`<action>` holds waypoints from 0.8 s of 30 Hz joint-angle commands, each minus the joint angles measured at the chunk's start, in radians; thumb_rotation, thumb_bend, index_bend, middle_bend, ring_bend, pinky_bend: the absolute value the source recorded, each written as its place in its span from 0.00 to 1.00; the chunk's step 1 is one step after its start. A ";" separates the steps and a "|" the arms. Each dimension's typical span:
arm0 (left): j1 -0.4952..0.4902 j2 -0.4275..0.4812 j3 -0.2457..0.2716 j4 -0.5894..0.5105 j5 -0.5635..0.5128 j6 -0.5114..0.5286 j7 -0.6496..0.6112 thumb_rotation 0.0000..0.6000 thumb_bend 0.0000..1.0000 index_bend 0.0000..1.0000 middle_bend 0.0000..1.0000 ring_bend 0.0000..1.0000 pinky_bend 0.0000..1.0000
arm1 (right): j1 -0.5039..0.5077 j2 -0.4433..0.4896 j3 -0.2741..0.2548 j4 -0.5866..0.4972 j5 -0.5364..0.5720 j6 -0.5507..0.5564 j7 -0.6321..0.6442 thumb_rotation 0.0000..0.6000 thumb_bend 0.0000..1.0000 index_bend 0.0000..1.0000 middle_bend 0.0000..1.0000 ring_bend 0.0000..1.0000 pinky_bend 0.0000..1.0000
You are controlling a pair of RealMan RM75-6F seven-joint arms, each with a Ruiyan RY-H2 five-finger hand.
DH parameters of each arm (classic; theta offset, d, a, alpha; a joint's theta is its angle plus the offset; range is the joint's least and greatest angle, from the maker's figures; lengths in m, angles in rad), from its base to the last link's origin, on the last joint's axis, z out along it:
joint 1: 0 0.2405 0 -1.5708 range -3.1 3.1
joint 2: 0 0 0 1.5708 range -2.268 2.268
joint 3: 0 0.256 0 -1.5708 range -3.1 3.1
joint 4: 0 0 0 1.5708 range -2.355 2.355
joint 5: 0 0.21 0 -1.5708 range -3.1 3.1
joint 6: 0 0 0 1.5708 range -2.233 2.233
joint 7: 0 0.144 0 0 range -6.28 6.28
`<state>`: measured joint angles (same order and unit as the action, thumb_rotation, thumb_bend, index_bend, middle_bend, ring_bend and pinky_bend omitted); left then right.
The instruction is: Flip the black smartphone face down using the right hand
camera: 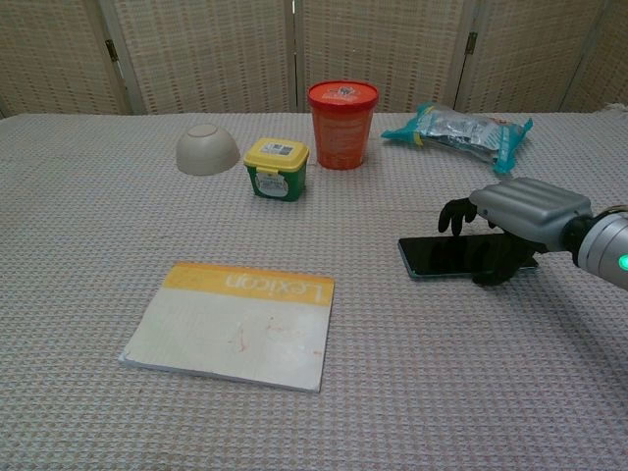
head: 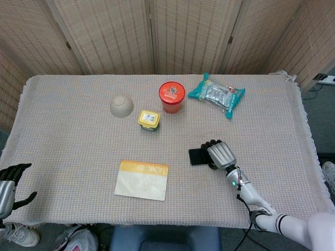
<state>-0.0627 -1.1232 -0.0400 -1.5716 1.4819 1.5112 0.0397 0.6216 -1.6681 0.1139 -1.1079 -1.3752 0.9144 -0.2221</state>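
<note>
— Two hands show, but only one works: the right hand [camera: 520,211] arches over the right end of the black smartphone [camera: 453,256], dark fingers [camera: 454,212] curled past its far edge.

— Is the phone gripped?

— The thumb appears to reach under the near edge, yet the palm hides the contact, so a firm hold cannot be told. The phone lies screen up on the woven tablecloth [head: 78,136], right of the Lexicon booklet [camera: 235,322].

— And the left hand [head: 9,184]?

— It is cut off at the lower left corner of the head view, fingers spread, holding nothing. The chest view misses it.
</note>
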 commanded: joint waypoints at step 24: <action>0.002 0.007 -0.009 -0.001 -0.010 0.000 -0.003 1.00 0.20 0.22 0.24 0.21 0.24 | 0.036 0.176 -0.009 -0.229 0.090 -0.139 0.049 1.00 0.57 0.40 0.41 0.26 0.36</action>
<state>-0.0602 -1.1158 -0.0493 -1.5723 1.4717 1.5115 0.0362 0.6570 -1.5241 0.1068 -1.3012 -1.3032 0.7943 -0.1867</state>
